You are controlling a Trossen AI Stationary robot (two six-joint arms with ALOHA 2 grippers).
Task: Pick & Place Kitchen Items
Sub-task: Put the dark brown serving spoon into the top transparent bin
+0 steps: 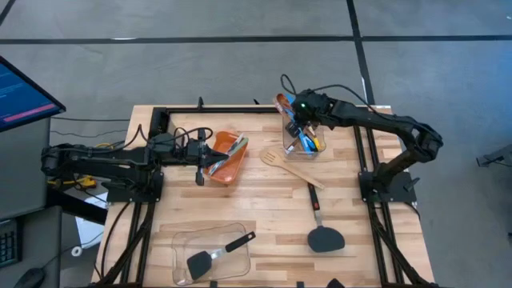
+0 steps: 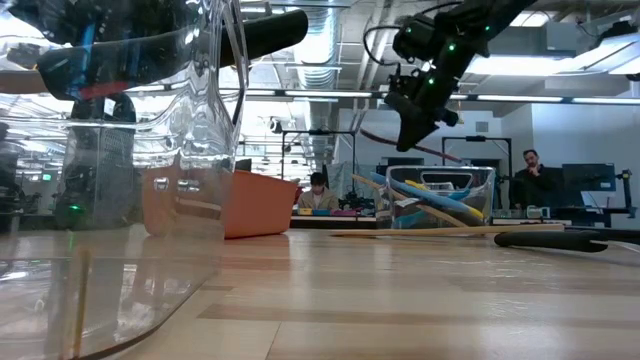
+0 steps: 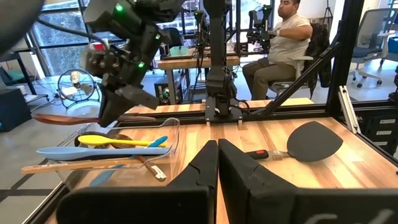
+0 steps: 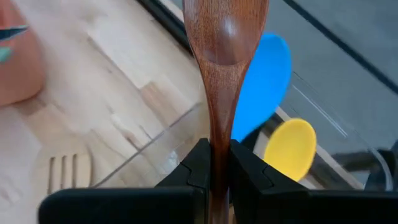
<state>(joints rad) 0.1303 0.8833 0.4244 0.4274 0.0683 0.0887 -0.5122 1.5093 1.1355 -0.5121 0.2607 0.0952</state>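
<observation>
My right gripper (image 4: 217,149) is shut on a dark wooden spoon (image 4: 225,37) and hangs over the clear container (image 1: 302,142) at the far right of the table. A blue spoon (image 4: 266,81), a yellow spoon (image 4: 290,149) and other utensils lie in that container. A slotted wooden turner (image 1: 277,158) lies on the table beside it, and a black spatula (image 1: 323,237) lies nearer the front. My left gripper (image 3: 217,158) is shut and empty, level beside the orange bin (image 1: 228,158). My right gripper pinches the wooden spoon's handle (image 4: 219,134) between its two fingers, a little behind the bowl. The fingers slant down from the table's right side, and the bowl (image 1: 282,101) points toward the far edge. The spoon is lifted clear, above the container's rim.
A second clear container (image 1: 210,254) near the front left holds another black spatula (image 1: 210,258). The orange bin holds a few utensils. A black frame (image 1: 362,152) edges the table. A person (image 3: 283,37) sits beyond the table's right side.
</observation>
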